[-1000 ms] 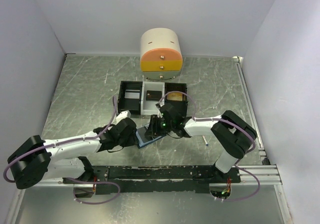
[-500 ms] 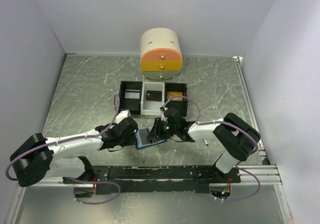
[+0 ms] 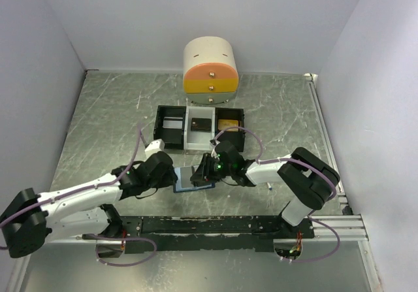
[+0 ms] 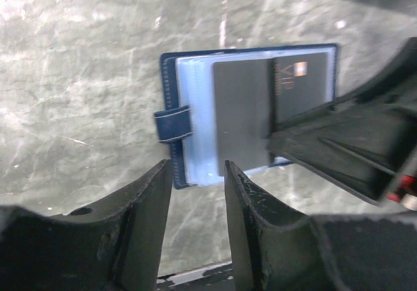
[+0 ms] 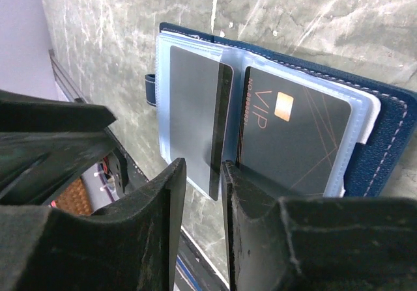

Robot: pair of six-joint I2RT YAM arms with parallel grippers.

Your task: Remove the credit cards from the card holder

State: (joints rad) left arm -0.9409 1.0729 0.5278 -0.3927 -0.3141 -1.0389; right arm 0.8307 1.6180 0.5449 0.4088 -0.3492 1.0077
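The card holder (image 3: 188, 181) lies open and flat on the table between my two grippers, blue cover down, with a clasp tab (image 4: 172, 123) on its left side. In the right wrist view the holder (image 5: 391, 141) shows a dark grey card (image 5: 192, 102) half out of the left pocket, one long edge lifted. A dark VIP card (image 5: 293, 141) sits in the right pocket. My right gripper (image 5: 203, 174) is open, and the grey card's lifted corner stands between its jaws. My left gripper (image 4: 197, 170) is open and empty, just short of the holder's near edge (image 4: 195, 174).
A black-and-white three-compartment tray (image 3: 171, 130) stands behind the holder, with a tan-gold card (image 3: 228, 123) in its right compartment and a dark card (image 3: 201, 125) in the middle one. A round drawer unit (image 3: 210, 71) stands at the back. A thin white pen (image 3: 268, 186) lies to the right.
The left gripper has let go of the holder and risen a little. The holder now lies flat. The right gripper has stayed at the grey card.
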